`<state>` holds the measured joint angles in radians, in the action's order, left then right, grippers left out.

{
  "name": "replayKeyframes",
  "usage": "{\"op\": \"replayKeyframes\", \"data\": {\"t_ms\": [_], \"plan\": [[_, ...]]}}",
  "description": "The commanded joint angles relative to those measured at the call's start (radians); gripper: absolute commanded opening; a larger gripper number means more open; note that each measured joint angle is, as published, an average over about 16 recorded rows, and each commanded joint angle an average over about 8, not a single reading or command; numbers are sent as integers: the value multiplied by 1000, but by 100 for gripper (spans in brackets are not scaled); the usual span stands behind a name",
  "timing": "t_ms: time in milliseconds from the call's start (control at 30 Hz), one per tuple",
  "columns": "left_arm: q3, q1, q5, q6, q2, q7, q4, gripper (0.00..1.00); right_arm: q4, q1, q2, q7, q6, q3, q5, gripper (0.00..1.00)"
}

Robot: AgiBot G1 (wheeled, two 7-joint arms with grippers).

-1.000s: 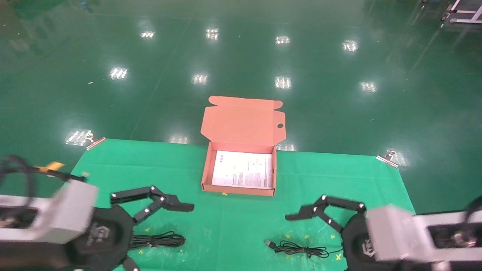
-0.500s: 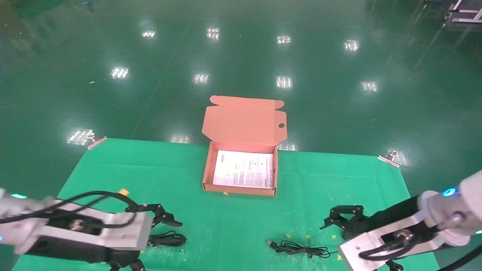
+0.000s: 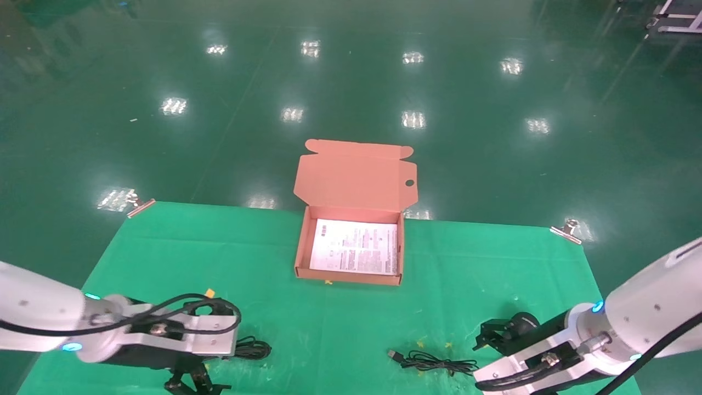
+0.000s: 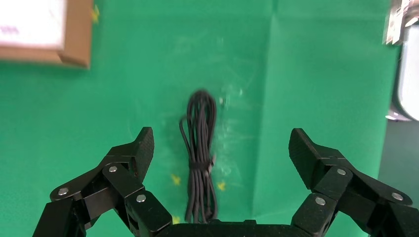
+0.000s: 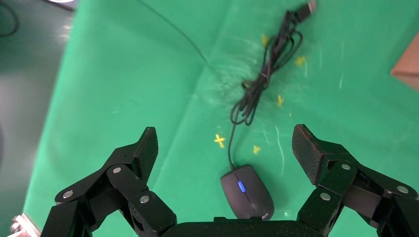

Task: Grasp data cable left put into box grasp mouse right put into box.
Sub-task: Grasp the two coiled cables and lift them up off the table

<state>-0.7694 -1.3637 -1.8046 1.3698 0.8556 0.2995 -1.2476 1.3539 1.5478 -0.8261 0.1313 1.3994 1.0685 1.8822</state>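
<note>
Overhead, the box (image 3: 349, 248) sits open at the middle of the far edge of the green mat (image 3: 439, 274); the left gripper (image 3: 192, 381) is at the near-left corner over the data cable (image 3: 249, 348), the right gripper (image 3: 488, 334) toward the near-right corner. Left wrist view: left gripper (image 4: 221, 145) spread wide, empty, the data cable (image 4: 200, 153) between its fingers. Right wrist view: right gripper (image 5: 226, 143) wide apart, empty, straddling the mouse (image 5: 247, 191), whose cord (image 5: 264, 79) trails away.

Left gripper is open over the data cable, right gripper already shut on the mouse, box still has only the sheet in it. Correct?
Not quite. The right gripper is open too: the right wrist view shows its fingers spread on either side of the mouse, not touching it. The rest holds: left gripper open over the data cable, box holding only the sheet.
</note>
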Motion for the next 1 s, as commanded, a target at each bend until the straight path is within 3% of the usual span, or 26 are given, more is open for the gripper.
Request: {"op": "replayKeyframes", "data": {"t_ms": [33, 333, 700, 1000], "plan": [[-11, 11, -35, -20, 15, 21, 20, 100, -1, -22, -5, 30, -37, 6, 29, 100], [-33, -8, -78, -64, 105, -5, 274, 100, -5, -123, -57, 197, -209, 20, 204, 100], [-33, -56, -85, -130, 197, -92, 564, 100, -41, -171, -116, 302, -264, 24, 261, 100], [-30, -91, -81, -179, 255, -186, 749, 100, -112, -171, -172, 305, -277, 34, 279, 100]]}}
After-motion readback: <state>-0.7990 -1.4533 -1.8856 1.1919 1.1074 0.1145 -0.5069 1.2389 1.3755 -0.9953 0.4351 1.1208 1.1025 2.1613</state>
